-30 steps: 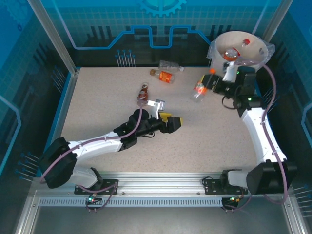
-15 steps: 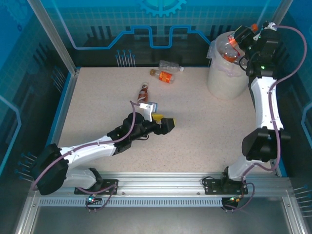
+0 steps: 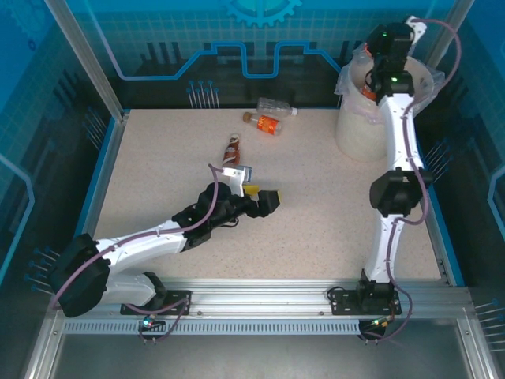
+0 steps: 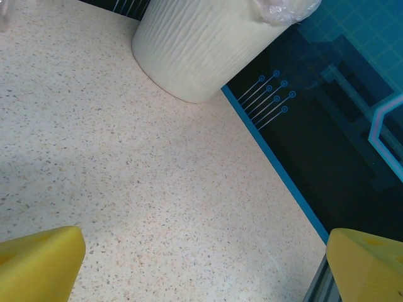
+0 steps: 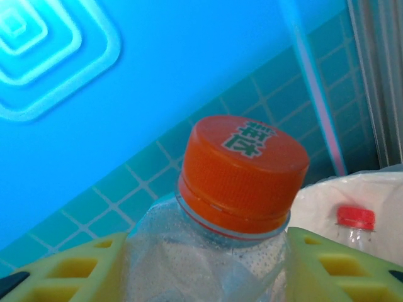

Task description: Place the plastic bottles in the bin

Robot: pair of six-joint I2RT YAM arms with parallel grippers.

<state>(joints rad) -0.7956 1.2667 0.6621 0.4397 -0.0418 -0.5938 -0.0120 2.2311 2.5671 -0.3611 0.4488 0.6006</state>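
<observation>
Within the last second the right gripper point(image 5: 208, 267) had carried its bottle point(image 5: 242, 176) from well above the table to just above the bin point(image 3: 351, 134), so a drop looked close. Its fingers gripped the clear, crumpled body under an orange cap. A red-capped bottle point(image 5: 356, 220) apparently lay inside already. The left gripper point(image 3: 262, 199) stood wide open and empty near three stray bottles point(image 3: 266, 124).

We see a beige surface point(image 3: 316, 213) speckled with darker flecks. The bin point(image 4: 195, 44) is cream-white with fine ribbing. The clear bottle point(image 5: 189, 258) between the yellow jaws of the right gripper point(image 5: 204, 267) wears an orange cap point(image 5: 242, 173) printed with green characters; the left gripper point(image 4: 201, 264) has yellow jaws too. Near the surface's far edge lies an orange-labelled bottle point(image 3: 270, 124). The wall point(image 5: 126, 189) is teal with a pale grid.
</observation>
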